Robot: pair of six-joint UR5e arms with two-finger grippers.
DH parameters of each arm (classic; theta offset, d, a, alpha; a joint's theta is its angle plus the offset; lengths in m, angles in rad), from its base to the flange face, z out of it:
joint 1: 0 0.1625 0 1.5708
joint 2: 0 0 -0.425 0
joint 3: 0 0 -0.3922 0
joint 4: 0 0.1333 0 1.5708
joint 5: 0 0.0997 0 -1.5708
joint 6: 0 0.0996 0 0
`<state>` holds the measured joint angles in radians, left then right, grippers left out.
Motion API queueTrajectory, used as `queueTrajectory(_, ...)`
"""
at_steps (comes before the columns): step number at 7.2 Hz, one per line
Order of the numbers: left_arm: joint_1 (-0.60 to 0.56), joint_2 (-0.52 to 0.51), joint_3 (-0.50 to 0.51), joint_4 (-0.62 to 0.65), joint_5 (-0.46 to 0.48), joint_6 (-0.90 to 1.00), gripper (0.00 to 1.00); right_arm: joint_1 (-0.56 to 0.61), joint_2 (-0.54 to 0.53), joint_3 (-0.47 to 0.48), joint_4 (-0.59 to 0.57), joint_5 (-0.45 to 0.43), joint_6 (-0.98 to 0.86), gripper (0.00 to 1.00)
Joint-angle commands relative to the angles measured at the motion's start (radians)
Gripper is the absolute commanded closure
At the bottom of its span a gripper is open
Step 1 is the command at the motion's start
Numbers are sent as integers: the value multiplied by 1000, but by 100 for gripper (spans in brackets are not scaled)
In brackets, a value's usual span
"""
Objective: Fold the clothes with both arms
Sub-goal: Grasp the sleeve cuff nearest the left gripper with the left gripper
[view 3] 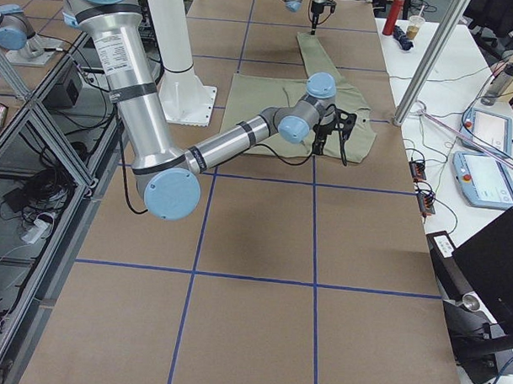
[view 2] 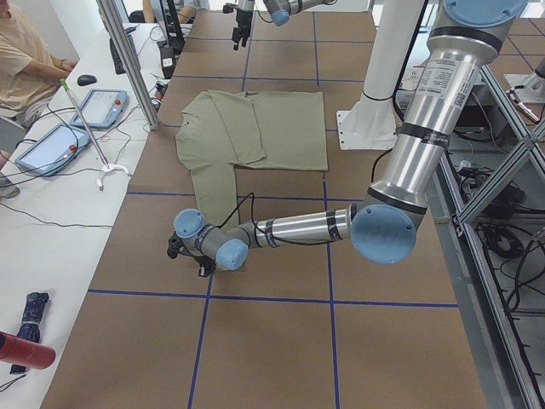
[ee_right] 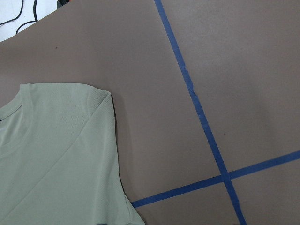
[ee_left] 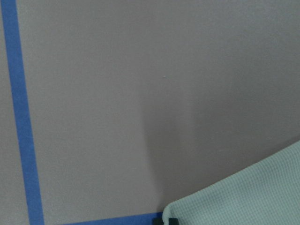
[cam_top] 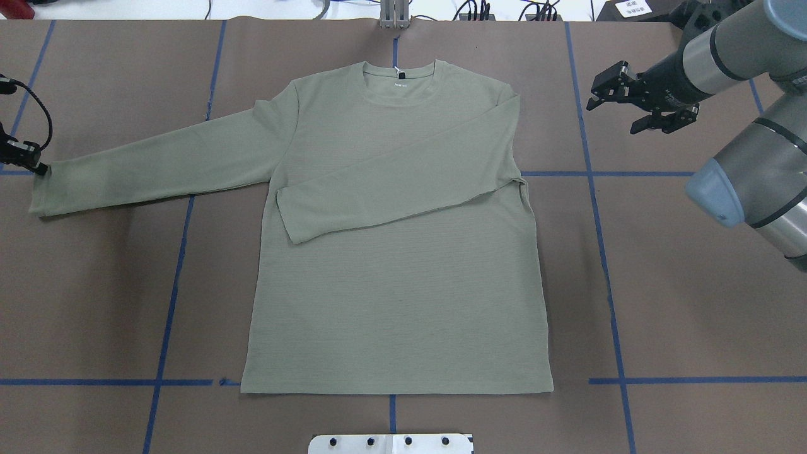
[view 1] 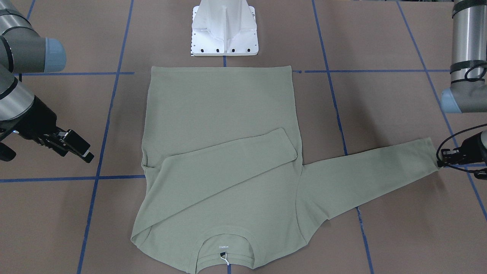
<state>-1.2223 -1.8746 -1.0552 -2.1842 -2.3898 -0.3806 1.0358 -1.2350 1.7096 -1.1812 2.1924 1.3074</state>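
The green shirt (cam_top: 397, 284) is lying flat in the middle of the overhead view, on the brown table (cam_top: 681, 302), with the collar (cam_top: 398, 68) pointing to the top edge. One sleeve (cam_top: 403, 183) is lying folded across the chest. The other sleeve (cam_top: 164, 161) is stretching out toward the left edge of that view.

The left gripper (cam_top: 28, 162) is sitting right at the cuff (cam_top: 47, 192) of this long sleeve, at the far left of the frame. A dark fingertip (ee_left: 172, 220) is showing at the cuff corner in the left wrist view, and the jaws are pinching the cloth. The right gripper (cam_top: 615, 104) is hovering in the upper right of the overhead view, well apart from the shoulder (cam_top: 504, 94), with its jaws standing apart and carrying nothing.

I am judging the knit as light, soft and limp. It is probably going to sag and drag on the table instead of keeping a shape, and a thin layer may be slipping out of a shallow pinch. The cuff edge is looking like the best hold if taken deep between the fingers. For the body folds, the hem corners (cam_top: 249, 386) and the shoulders are looking suitable, one for each arm.
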Motion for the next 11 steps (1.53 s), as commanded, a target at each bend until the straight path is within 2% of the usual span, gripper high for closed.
queueTrajectory(1, -19, 5, -105, 7, -162, -21, 100, 9, -9, -1, 0, 3, -26, 0)
queueTrajectory(2, -17, -4, -171, 4, -186, -115, 100, 24, -32, -1, 2, 9, -69, 0)
queueTrajectory(3, -10, -23, -277, 0, -190, -297, 100, 41, -65, -1, 5, 15, -123, 0)
queueTrajectory(5, 103, -90, -450, -5, -181, -629, 100, 81, -145, 19, 6, 18, -218, 0)
queueTrajectory(7, 220, -258, -467, -6, -128, -865, 100, 107, -213, 47, 8, 18, -263, 0)
queueTrajectory(8, 316, -353, -459, -6, -17, -989, 100, 115, -240, 59, 8, 20, -264, 0)
queueTrajectory(9, 386, -447, -433, -8, 76, -1033, 100, 128, -265, 61, 38, 29, -264, 0)
queueTrajectory(11, 510, -669, -248, -9, 278, -1107, 100, 135, -305, 61, 92, 32, -266, 0)
